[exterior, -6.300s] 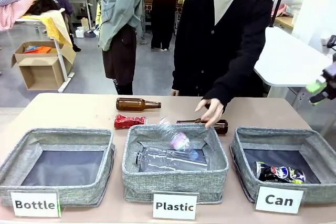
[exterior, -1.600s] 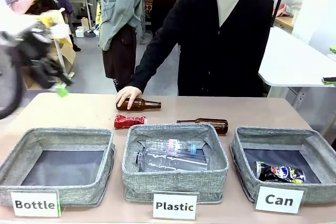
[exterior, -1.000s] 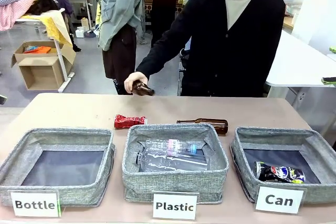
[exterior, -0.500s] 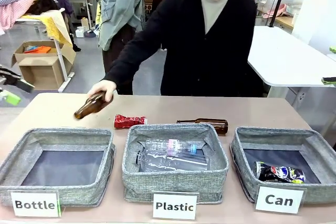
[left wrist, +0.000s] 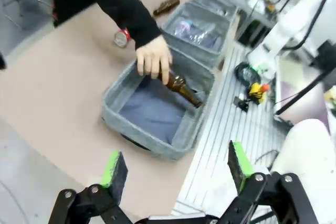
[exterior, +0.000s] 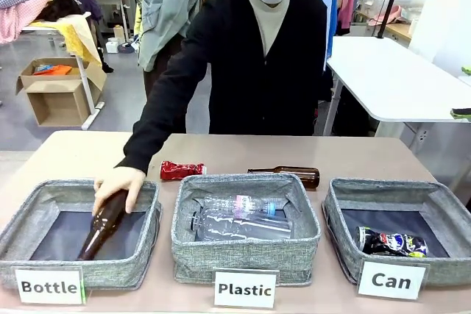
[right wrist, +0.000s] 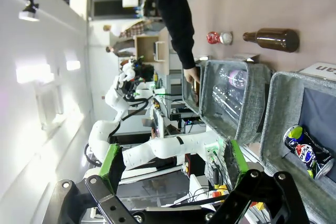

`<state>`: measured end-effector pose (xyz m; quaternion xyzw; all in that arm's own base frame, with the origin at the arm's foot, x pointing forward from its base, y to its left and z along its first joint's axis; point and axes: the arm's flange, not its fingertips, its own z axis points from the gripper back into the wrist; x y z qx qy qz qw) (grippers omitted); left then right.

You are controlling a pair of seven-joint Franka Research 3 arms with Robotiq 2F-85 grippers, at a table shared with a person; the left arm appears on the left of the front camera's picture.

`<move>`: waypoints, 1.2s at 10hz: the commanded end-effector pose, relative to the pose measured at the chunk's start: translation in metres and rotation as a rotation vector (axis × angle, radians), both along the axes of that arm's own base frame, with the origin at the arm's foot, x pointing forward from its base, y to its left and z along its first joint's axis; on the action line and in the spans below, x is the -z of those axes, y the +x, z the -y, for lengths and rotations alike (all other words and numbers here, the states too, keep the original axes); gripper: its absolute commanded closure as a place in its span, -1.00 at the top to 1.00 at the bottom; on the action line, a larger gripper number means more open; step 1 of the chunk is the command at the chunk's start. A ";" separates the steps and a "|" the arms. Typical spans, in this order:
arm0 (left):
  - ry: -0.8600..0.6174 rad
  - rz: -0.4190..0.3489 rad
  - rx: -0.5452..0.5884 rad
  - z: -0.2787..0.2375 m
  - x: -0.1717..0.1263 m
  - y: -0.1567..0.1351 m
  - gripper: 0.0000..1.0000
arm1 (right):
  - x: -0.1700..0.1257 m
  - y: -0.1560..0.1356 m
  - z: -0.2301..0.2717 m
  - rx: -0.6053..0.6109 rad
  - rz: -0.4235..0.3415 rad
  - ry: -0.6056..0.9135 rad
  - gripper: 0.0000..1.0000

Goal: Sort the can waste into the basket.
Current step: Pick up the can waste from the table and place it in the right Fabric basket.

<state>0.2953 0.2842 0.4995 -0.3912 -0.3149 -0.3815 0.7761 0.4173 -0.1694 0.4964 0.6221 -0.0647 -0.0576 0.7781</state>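
One can is sorted, one is not. The black can (exterior: 392,243) with blue-white marks lies inside the basket (exterior: 397,187) marked "Can", near its front wall. The red can (exterior: 180,170) lies on the worktop (exterior: 73,152), well left of that basket. It looks shiny and squashed, though it is small here. The left end effector (left wrist: 176,163) and the right end effector (right wrist: 172,158) are both spread wide, holding nothing. Next, one must reach the red can, pinch it and carry it to the basket.

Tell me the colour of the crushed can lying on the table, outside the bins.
The crushed metal can is shiny red, clearest in the front view.
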 end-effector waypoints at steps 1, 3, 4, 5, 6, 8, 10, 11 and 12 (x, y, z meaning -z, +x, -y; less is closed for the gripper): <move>-0.065 0.028 -0.033 0.007 0.029 -0.003 1.00 | -0.002 -0.002 0.001 -0.012 0.018 -0.014 1.00; -0.075 0.066 -0.007 0.013 0.033 -0.002 1.00 | -0.002 -0.002 0.001 -0.012 0.018 -0.014 1.00; -0.041 0.050 -0.019 0.020 0.027 0.003 1.00 | -0.002 -0.002 0.001 -0.012 0.018 -0.014 1.00; -0.008 0.057 -0.001 0.032 0.014 0.009 1.00 | -0.002 -0.002 0.001 -0.012 0.018 -0.014 1.00; 0.025 0.069 0.016 0.057 -0.002 0.021 1.00 | -0.002 -0.002 0.001 -0.012 0.018 -0.014 1.00; 0.203 0.036 -0.027 0.131 -0.019 0.057 1.00 | -0.002 -0.002 0.001 -0.012 0.018 -0.014 1.00; 0.394 0.096 0.057 0.222 -0.019 0.098 1.00 | -0.002 -0.002 0.001 -0.012 0.018 -0.014 1.00; 0.535 0.136 0.087 0.274 -0.016 0.123 1.00 | -0.002 -0.002 0.001 -0.012 0.018 -0.014 1.00; 0.621 0.168 0.181 0.319 -0.010 0.141 1.00 | -0.002 -0.002 0.001 -0.012 0.018 -0.014 1.00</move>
